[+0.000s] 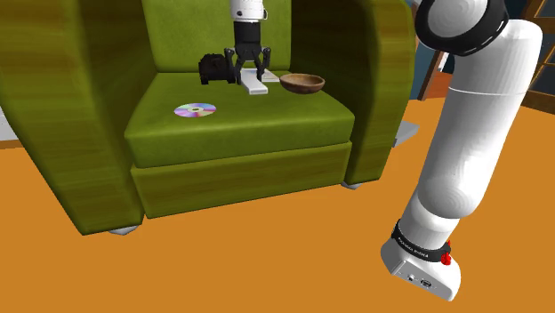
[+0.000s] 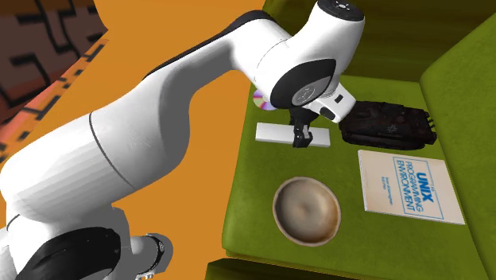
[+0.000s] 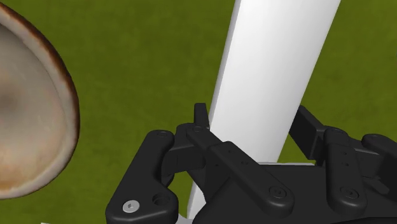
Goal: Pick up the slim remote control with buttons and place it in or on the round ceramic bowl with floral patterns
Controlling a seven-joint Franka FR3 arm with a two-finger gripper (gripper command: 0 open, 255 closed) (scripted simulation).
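The all-black two-finger gripper (image 1: pixel 252 73) hangs straight down over the back of the seat of an olive-green upholstered armchair (image 1: pixel 222 142), in the upper middle of the shoulder view. Its fingers (image 3: pixel 201 118) are closed against the two long edges of a slim white rectangular remote control (image 3: pixel 273 70), clasping it across its width. The remote is held above the cushion. In the second exterior view, the gripper (image 2: pixel 301 140) and the remote (image 2: pixel 274 133) sit just above the frame's centre. A round brown bowl (image 2: pixel 307 211) with a pale beige inside stands below them on the cushion, near the remote but not touching it. In the shoulder view the bowl (image 1: pixel 302 84) is just right of the remote (image 1: pixel 254 86). A lumpy black object (image 1: pixel 215 68) sits close to the remote's other side. A shiny silver disc (image 1: pixel 195 110) lies further forward on the seat, left of centre. A white book printed with blue "UNIX" lettering (image 2: pixel 409 187) lies at the right of the second exterior view.
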